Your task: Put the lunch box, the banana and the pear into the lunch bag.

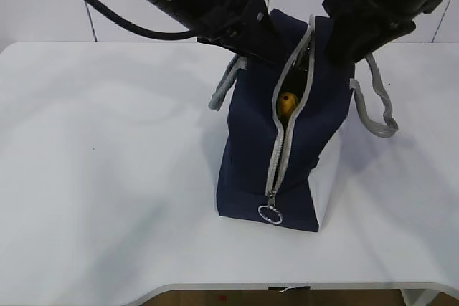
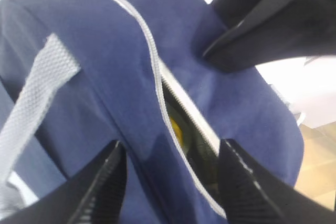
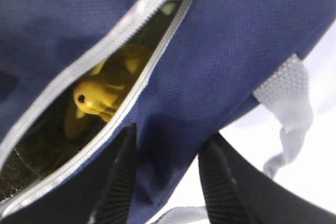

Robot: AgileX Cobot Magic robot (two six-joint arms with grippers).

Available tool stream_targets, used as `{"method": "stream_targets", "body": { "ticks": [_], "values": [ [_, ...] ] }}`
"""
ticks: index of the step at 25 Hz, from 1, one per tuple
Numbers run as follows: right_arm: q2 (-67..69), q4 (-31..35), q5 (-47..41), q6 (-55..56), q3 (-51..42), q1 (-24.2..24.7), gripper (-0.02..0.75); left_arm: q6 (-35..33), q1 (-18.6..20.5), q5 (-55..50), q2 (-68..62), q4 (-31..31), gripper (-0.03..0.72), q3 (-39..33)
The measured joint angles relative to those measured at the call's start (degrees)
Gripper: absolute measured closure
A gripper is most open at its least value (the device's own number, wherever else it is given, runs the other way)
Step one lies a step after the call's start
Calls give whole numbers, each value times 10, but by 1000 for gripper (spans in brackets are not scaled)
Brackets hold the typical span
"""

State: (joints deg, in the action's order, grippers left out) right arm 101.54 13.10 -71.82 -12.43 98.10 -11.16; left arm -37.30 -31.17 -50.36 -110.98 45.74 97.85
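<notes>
Lunch bag [image 1: 258, 141], navy, no readable labels, is standing on white table [image 1: 107, 177], zipper gaping; yellow fruit [image 1: 287, 103] is showing inside. Left gripper [image 2: 170, 182] and right gripper [image 3: 168, 177] are straddling fabric, jaws parted.

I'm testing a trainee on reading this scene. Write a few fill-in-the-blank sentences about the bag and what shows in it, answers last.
1. The lunch bag stands on a ____ table.
2. Through the bag's open zipper, fruit of ____ colour shows.
3. The ring pull hangs at the zipper's ____ end in the exterior view.
4. The bag's handles are ____.

Missing words: white; yellow; lower; grey
</notes>
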Motion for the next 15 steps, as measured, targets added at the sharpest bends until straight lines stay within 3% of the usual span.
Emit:
{"method": "stream_targets", "body": {
  "ticks": [10,15],
  "values": [
    [0,60,1,-32,75,0,358,-23,48,-6,58,41,261,23],
    [-4,165,1,-72,106,17,337,-35,82,-32,104,52,261,24]
  ]
}}
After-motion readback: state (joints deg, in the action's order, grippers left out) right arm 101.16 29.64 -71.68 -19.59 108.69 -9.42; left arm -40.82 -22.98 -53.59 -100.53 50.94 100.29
